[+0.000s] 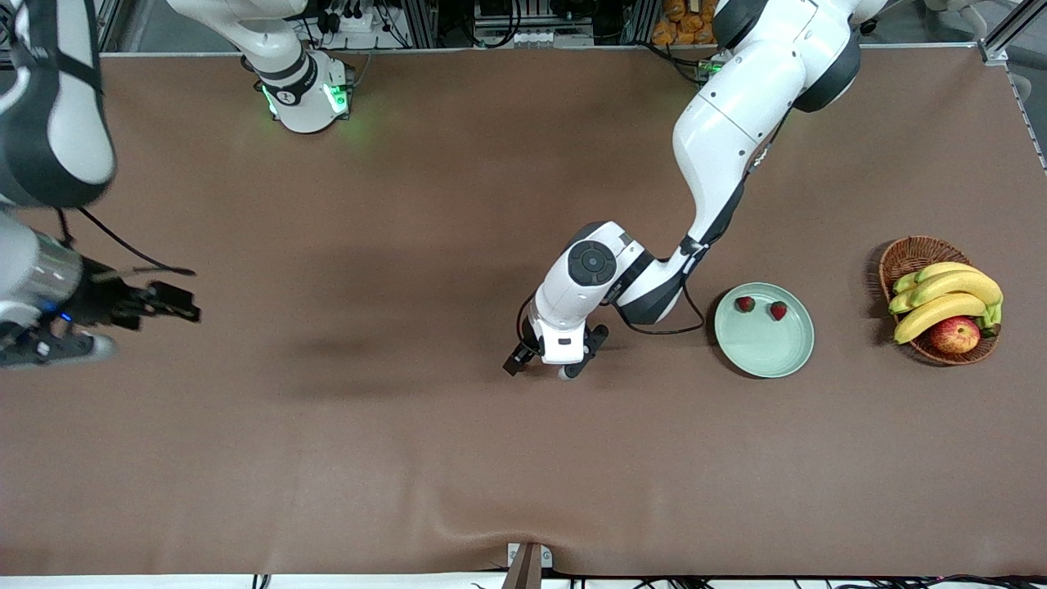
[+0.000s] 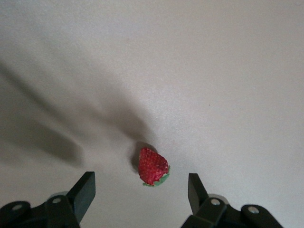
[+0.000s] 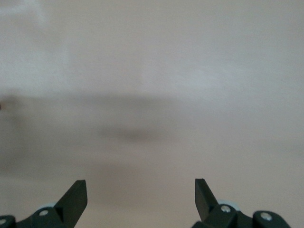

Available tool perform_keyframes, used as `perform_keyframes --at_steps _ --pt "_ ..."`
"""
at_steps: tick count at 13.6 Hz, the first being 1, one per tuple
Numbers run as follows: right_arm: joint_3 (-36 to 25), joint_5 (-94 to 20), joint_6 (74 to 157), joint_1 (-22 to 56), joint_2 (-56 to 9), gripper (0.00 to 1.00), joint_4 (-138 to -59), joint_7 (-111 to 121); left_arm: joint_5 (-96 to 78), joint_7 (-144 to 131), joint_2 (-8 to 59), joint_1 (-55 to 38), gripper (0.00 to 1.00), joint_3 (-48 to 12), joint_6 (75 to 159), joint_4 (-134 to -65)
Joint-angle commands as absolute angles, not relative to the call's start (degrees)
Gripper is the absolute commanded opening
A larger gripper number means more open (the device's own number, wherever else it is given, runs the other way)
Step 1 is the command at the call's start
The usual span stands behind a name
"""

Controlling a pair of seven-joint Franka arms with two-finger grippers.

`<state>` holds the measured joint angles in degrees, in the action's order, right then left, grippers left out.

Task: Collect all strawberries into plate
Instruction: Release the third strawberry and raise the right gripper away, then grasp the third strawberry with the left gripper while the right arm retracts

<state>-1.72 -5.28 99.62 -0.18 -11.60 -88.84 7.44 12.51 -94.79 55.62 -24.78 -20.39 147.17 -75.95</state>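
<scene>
The pale mint-green plate [image 1: 765, 348] lies toward the left arm's end of the table and holds two strawberries [image 1: 744, 304] [image 1: 778, 310]. A third strawberry [image 2: 153, 167] lies on the brown table just ahead of my left gripper's open fingers in the left wrist view. It is hidden under the hand in the front view. My left gripper [image 1: 556, 360] [image 2: 141, 179] is open and low over the table, beside the plate toward the table's middle. My right gripper [image 1: 168, 301] [image 3: 140, 183] is open and empty, held over the right arm's end of the table.
A brown wicker basket [image 1: 908, 255] with bananas [image 1: 949, 294] and a red-yellow apple [image 1: 954, 334] stands beside the plate, closer to the table's end. A pale bracket [image 1: 527, 564] sits at the table's near edge.
</scene>
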Motion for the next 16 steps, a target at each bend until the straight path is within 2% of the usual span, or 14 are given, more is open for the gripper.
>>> perform_keyframes --at_steps 1,8,10,11,12,13,14,16 --pt "-0.62 -3.34 96.35 -2.28 -3.70 1.00 -94.75 7.03 11.34 -95.45 57.74 -26.01 0.83 -19.51 148.45 -73.39" --pt "-0.09 -2.02 85.35 -5.62 3.95 1.00 -94.48 1.94 11.42 -96.42 60.46 -26.81 0.65 -19.42 151.08 -71.63" --pt "0.00 -1.93 84.81 -6.41 3.96 1.00 -94.40 1.06 11.34 -96.33 61.25 -26.81 0.55 -19.34 151.26 -71.54" --pt "0.17 -1.67 84.81 -6.68 3.96 1.00 -94.31 1.05 11.34 -96.33 61.35 -26.89 0.49 -19.16 151.61 -71.63" --pt "0.78 -0.54 84.81 -6.68 3.96 1.00 -94.22 1.05 11.34 -96.33 61.17 -26.81 0.37 -19.16 151.61 -71.63" --pt "1.23 0.86 84.73 -6.68 3.87 1.00 -93.78 0.97 11.42 -96.15 60.82 -26.37 0.16 -19.16 151.61 -71.72" --pt "1.23 1.23 84.55 -6.51 3.87 1.00 -93.43 0.97 11.43 -95.98 60.12 -25.15 0.00 -19.16 151.52 -71.89" --pt "1.23 1.23 83.77 -6.42 3.69 1.00 -92.73 -0.52 11.60 -96.15 56.97 -21.81 0.00 -19.95 151.18 -73.64"
